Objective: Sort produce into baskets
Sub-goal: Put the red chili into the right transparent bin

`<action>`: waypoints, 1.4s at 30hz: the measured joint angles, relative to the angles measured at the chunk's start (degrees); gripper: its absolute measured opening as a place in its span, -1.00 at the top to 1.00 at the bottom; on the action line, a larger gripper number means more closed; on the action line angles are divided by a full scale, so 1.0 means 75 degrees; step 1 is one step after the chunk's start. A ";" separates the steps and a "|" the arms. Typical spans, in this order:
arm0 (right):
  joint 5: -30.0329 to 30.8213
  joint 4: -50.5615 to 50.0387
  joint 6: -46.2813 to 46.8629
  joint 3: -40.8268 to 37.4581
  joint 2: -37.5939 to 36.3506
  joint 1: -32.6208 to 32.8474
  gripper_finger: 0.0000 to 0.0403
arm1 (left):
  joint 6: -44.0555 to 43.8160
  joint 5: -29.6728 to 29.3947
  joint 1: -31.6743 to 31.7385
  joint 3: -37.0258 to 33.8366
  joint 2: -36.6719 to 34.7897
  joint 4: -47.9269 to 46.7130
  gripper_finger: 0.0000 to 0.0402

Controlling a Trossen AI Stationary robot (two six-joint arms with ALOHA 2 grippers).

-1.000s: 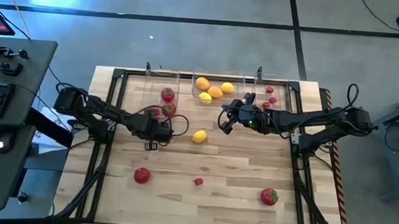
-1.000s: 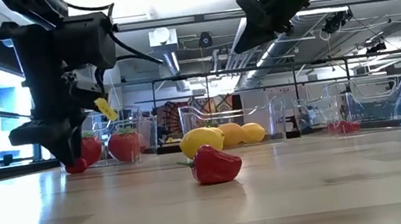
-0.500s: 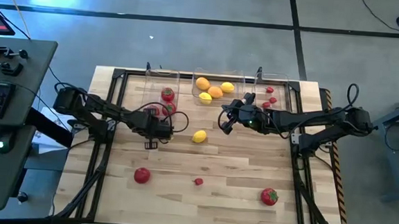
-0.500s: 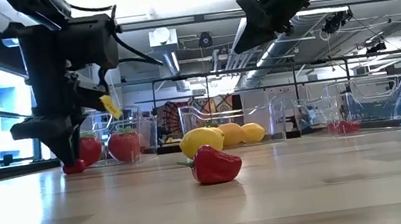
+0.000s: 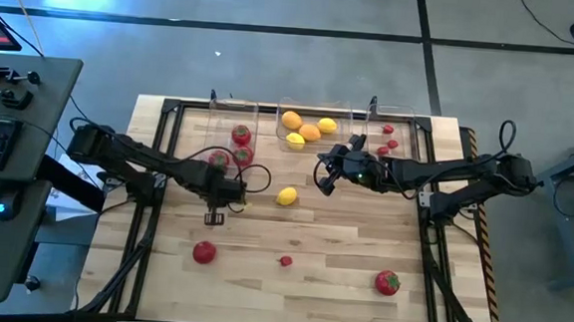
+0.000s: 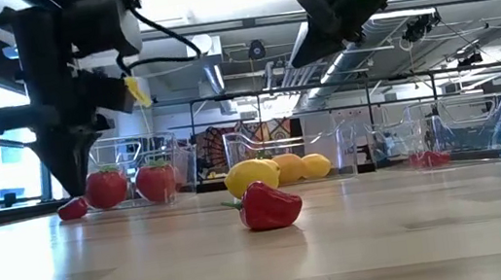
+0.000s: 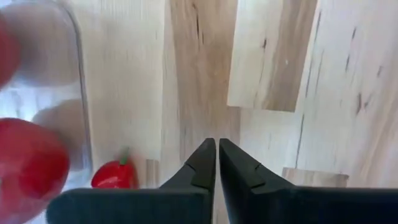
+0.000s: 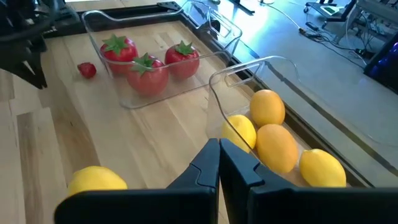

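Nearest the front edge of the wooden table [image 5: 339, 284] lie three loose pieces: a red tomato [image 5: 204, 252] at front left, a small red berry [image 5: 285, 261] near the middle, and a larger red fruit with a green top [image 5: 387, 281] at front right. Mid-table, the left gripper [image 5: 214, 216] hangs just above the boards with its fingers pressed together and nothing between them; in the left wrist view a small red berry [image 7: 114, 176] lies on the wood just beside the tips, against the outside wall of the left bin [image 5: 231, 128]. A yellow lemon [image 5: 286, 195] lies loose between the two arms. The right gripper [image 5: 322, 180] hovers raised over mid-table, fingers also pressed together and empty. At the far edge stand three clear bins: the left one holds three tomatoes [image 8: 147, 73], the middle bin [image 5: 315, 111] holds yellow and orange citrus [image 5: 309, 131], the right bin [image 5: 394, 123] holds small red berries [image 5: 388, 130].
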 joint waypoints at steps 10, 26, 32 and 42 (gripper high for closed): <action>-0.0032 -0.0061 0.0006 0.0000 0.0000 0.0000 1.00 | -0.1142 -0.0923 -0.0168 0.0000 -0.0197 -0.1077 0.56; -0.0163 -0.0064 0.0009 0.0000 0.0000 0.0000 1.00 | -0.1465 -0.1741 0.0728 -0.0654 -0.0197 -0.0481 -0.03; -0.0164 -0.0064 0.0017 0.0000 0.0000 0.0000 1.00 | -0.1108 -0.1483 0.1002 -0.0670 -0.0197 -0.0102 -0.03; -0.0300 -0.0084 0.0003 0.0000 0.0000 0.0002 1.00 | -0.1183 -0.1002 0.1327 -0.0904 -0.0156 0.0050 -0.01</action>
